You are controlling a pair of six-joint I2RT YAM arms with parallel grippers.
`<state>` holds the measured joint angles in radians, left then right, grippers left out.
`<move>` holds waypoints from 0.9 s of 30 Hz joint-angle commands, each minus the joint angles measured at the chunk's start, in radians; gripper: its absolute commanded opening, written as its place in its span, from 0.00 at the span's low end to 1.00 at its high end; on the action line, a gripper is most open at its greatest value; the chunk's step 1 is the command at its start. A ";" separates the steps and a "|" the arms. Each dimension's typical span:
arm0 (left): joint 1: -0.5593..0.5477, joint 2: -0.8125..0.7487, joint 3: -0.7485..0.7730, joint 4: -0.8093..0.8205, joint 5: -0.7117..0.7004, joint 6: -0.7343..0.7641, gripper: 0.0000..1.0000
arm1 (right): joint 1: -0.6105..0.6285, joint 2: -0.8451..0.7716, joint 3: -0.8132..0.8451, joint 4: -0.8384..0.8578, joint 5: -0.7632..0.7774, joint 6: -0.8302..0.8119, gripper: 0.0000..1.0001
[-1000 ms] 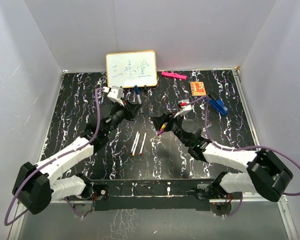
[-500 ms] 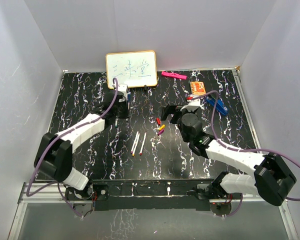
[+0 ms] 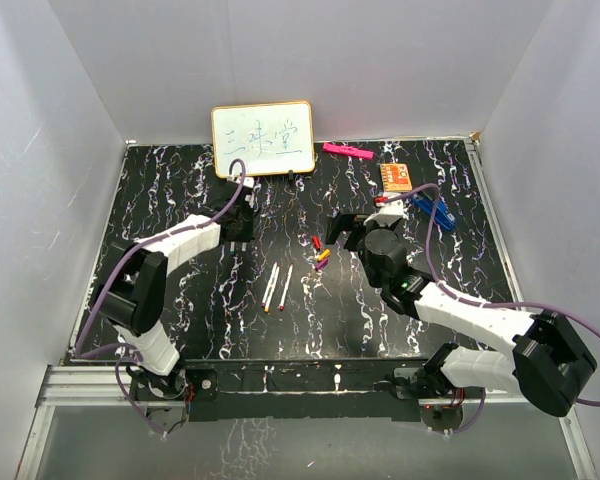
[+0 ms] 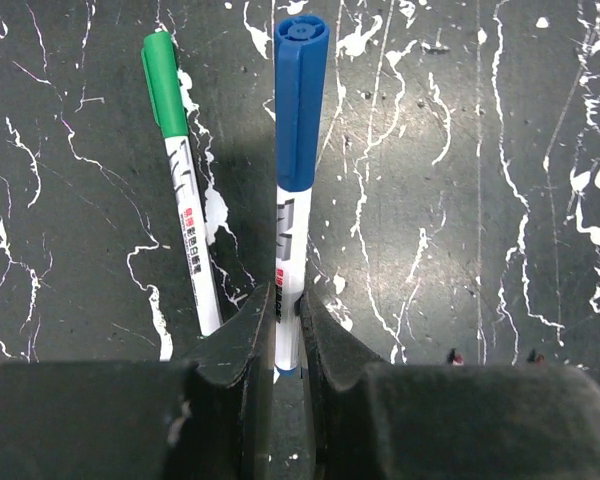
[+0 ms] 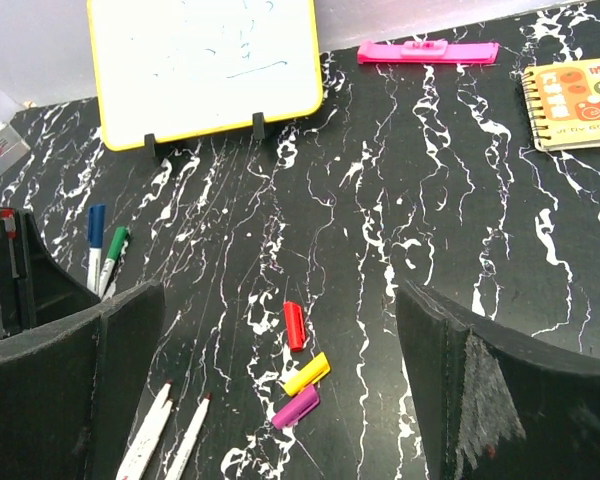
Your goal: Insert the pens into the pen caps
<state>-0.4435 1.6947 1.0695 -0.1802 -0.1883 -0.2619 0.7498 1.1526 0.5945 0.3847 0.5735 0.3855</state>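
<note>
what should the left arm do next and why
Probably open the left gripper and let go of the blue-capped pen. That pen is already capped, pinched between shut jaws, and seems to sit alongside the green-capped pen on the table. Three uncapped pens and the red cap, yellow cap and purple cap are left, near the open right gripper.

Black marbled table (image 3: 230, 325) bears pens (image 3: 272, 287), caps (image 5: 294, 325), whiteboard (image 3: 263, 138), apparently a notebook (image 3: 396, 177).
</note>
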 commanded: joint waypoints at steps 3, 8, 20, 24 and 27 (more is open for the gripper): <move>0.027 0.066 0.068 -0.013 -0.014 -0.009 0.00 | -0.004 -0.004 0.036 -0.012 -0.020 -0.017 0.98; 0.031 0.108 0.083 -0.011 0.002 -0.018 0.00 | -0.003 0.005 0.039 -0.018 -0.025 -0.016 0.98; 0.034 0.142 0.102 -0.010 -0.016 -0.036 0.21 | -0.003 0.033 0.046 -0.034 -0.046 -0.012 0.98; 0.034 0.134 0.107 -0.005 -0.012 -0.034 0.32 | -0.004 0.043 0.057 -0.043 -0.039 -0.014 0.98; 0.034 0.132 0.114 -0.007 -0.022 -0.031 0.33 | -0.003 0.051 0.065 -0.052 -0.031 -0.013 0.98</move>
<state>-0.4141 1.8378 1.1427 -0.1806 -0.1955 -0.2951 0.7498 1.1934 0.6033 0.3183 0.5278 0.3828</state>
